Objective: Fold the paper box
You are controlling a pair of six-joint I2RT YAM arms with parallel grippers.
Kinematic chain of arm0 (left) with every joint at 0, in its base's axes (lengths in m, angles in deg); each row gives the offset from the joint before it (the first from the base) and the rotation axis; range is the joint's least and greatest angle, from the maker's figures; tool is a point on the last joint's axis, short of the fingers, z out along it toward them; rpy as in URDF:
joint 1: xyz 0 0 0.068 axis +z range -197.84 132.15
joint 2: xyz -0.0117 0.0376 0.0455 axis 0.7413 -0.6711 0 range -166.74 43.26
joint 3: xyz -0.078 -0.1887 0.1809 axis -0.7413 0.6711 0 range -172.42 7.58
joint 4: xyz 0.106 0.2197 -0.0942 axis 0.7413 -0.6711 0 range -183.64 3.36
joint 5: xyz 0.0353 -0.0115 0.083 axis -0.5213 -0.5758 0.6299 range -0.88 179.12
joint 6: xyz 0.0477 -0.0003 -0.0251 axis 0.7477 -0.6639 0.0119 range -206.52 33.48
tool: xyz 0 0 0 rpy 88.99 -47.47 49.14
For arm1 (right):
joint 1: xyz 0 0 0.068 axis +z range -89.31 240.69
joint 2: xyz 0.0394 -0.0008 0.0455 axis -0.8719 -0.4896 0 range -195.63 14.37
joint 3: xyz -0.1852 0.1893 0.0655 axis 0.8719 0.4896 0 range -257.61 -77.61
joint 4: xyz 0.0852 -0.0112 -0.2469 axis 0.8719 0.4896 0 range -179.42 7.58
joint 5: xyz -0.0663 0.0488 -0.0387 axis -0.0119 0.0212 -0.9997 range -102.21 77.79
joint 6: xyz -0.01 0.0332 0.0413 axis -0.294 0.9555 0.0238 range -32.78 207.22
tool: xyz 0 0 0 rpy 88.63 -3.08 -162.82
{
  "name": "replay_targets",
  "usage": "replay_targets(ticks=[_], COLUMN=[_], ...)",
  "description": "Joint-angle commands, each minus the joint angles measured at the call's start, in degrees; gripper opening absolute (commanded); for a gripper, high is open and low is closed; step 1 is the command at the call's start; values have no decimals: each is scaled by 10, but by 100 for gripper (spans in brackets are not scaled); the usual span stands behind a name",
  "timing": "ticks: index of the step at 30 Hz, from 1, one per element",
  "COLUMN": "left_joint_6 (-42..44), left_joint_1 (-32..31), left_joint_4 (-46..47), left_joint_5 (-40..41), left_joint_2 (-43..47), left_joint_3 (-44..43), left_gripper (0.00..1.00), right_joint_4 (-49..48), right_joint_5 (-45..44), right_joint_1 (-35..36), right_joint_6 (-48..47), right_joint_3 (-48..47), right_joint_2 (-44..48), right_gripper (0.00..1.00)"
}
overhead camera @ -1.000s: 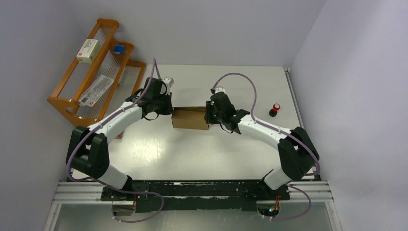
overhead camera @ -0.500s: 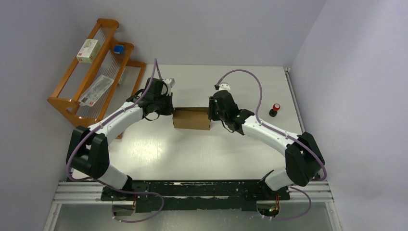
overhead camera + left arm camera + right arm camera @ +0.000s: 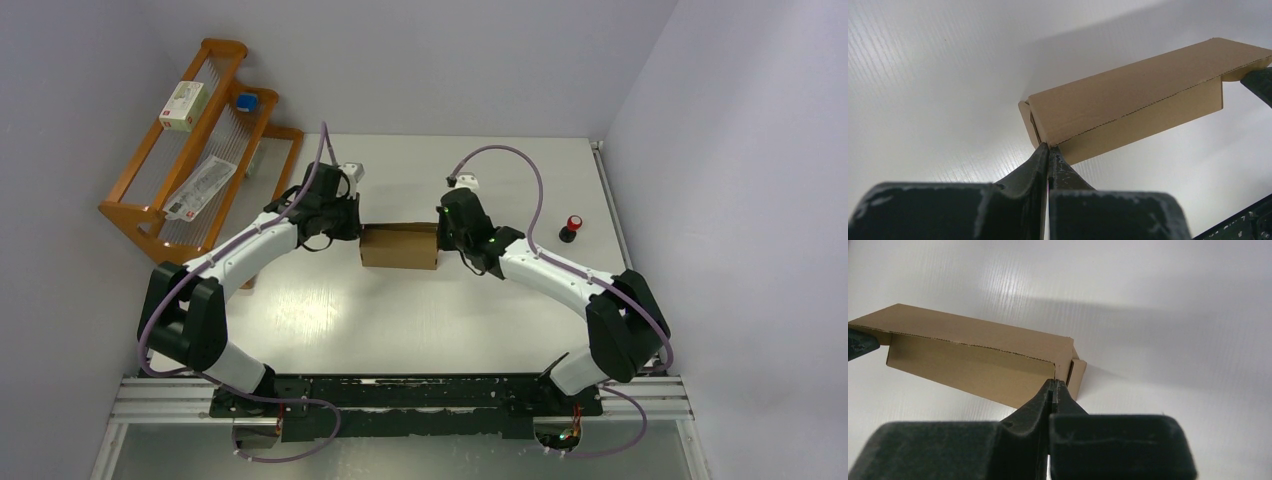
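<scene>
Scene: seen from above, my two white-and-black arms reach in from the near edge of a white bench (image 3: 420,320) and meet at its middle.
Paper box: a small rectangular box of plain brown corrugated cardboard (image 3: 398,245) lies flat mid-bench, directly between my two grippers, with its long sides facing near and far.
Box detail, left wrist view: the lid panel (image 3: 1128,95) is still raised, with the box open beneath it, and a small end flap stands slightly out at the end nearest me.
Box detail, right wrist view: the box (image 3: 973,360) shows a similar flap set back at its near end.
Left gripper: my left gripper (image 3: 354,230) is closed, fingers together, with its tips (image 3: 1049,147) against the box's left end corner. I cannot tell whether any cardboard is pinched.
Right gripper: my right gripper (image 3: 441,234) is also closed, with its tips (image 3: 1054,385) touching the box's right end corner. Again, I cannot tell whether it pinches an edge.
Rack: an orange-brown wooden rack (image 3: 222,48) stands at the far left and holds a small white box with a green and red label (image 3: 185,105).
Button: a black knob with a red top (image 3: 571,228) sits on the bench to the right, well apart from the box.
</scene>
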Motion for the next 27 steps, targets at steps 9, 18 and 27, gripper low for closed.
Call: replay_targets(ticks=[9, 18, 27], left_joint_6=[-29, -48, -61], left_joint_1=[-29, -41, -46], left_joint_4=[-1, 19, 37], left_joint_5=[3, 31, 46], left_joint_2=[0, 20, 37], left_joint_3=[48, 88, 119], left_gripper=[5, 5, 7], right_joint_4=[-31, -54, -40], right_joint_5=[-23, -4, -3], right_joint_1=[16, 17, 12], right_joint_6=[40, 43, 47], right_joint_3=[52, 96, 102], right_joint_2=[15, 25, 75], right_gripper=[0, 0, 22])
